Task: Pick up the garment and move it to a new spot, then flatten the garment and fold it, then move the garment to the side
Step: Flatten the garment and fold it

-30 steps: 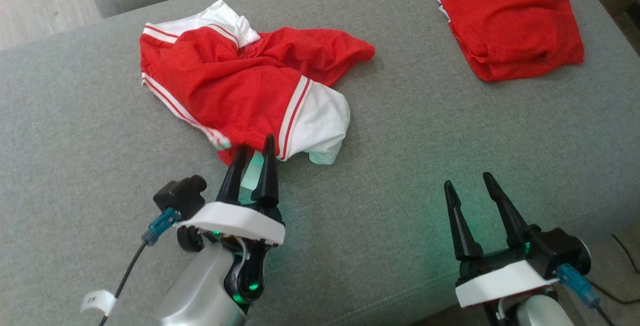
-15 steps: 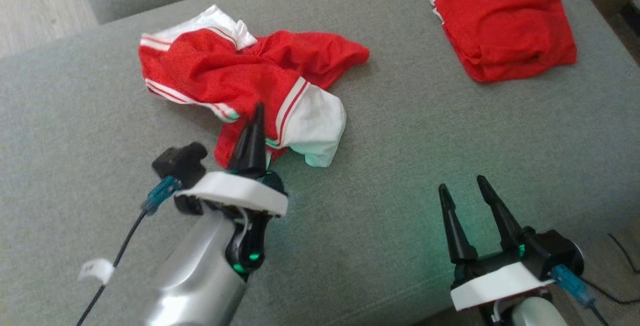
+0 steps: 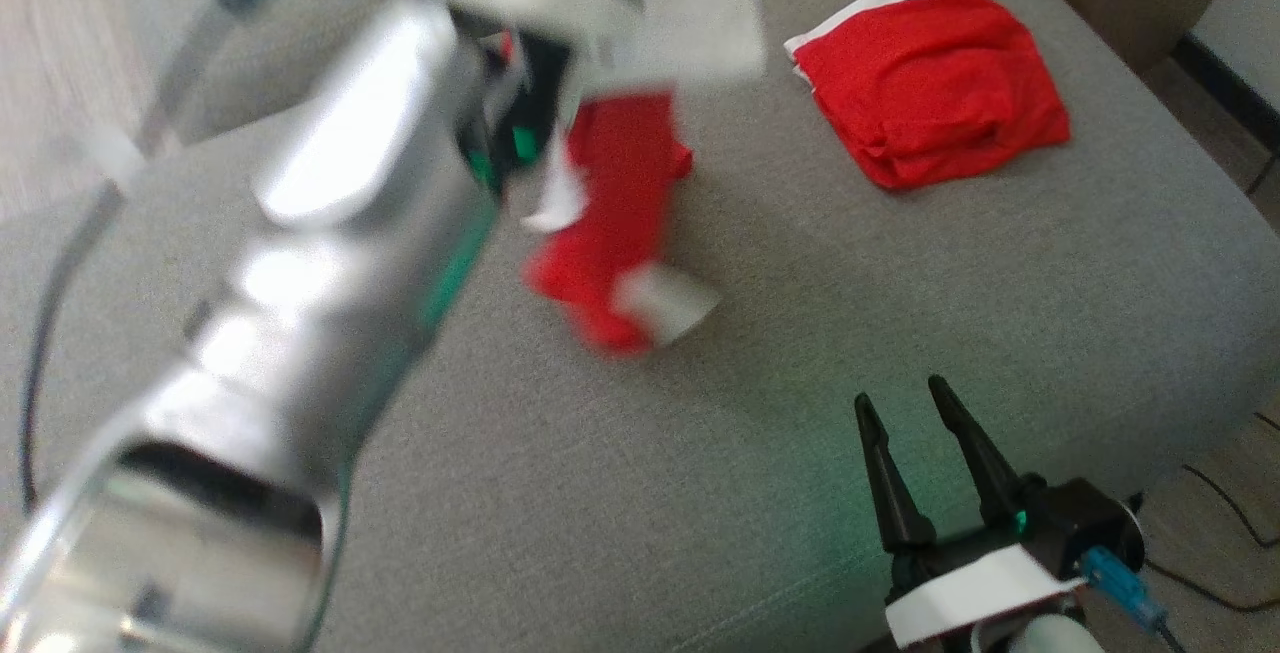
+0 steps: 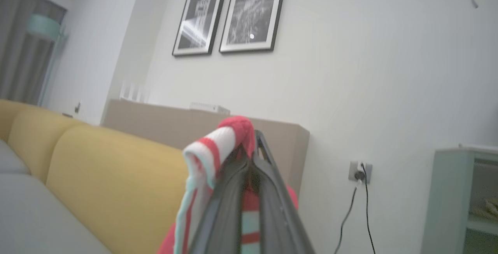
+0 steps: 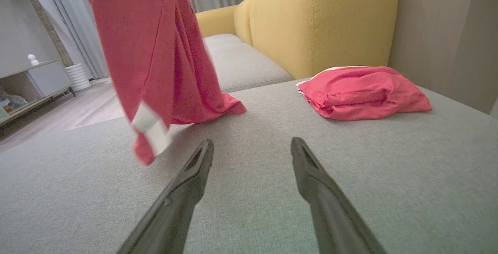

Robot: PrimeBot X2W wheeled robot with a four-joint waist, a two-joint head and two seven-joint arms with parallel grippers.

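Observation:
A red garment with white striped trim (image 3: 615, 223) hangs in the air over the grey sofa cushion (image 3: 800, 353). My left gripper (image 4: 251, 145) is shut on its striped hem and raised high; the pale left forearm (image 3: 300, 283) looms blurred across the head view. In the right wrist view the garment (image 5: 151, 63) dangles, one lower corner touching the cushion. My right gripper (image 3: 900, 403) rests low at the front right, open and holding nothing, its fingers (image 5: 194, 168) apart above bare cushion.
A second red garment (image 3: 930, 83), folded, lies at the cushion's far right corner (image 5: 362, 94). A yellow sofa back (image 5: 319, 20) rises behind it. A wooden floor (image 5: 78, 110) and a low cabinet (image 5: 31, 86) lie to the left. A cable (image 3: 1220, 583) trails at lower right.
My left gripper closed on the garment's hem and lifted it high off the cushion, so the garment now hangs. The head camera shifted. The right gripper stayed put.

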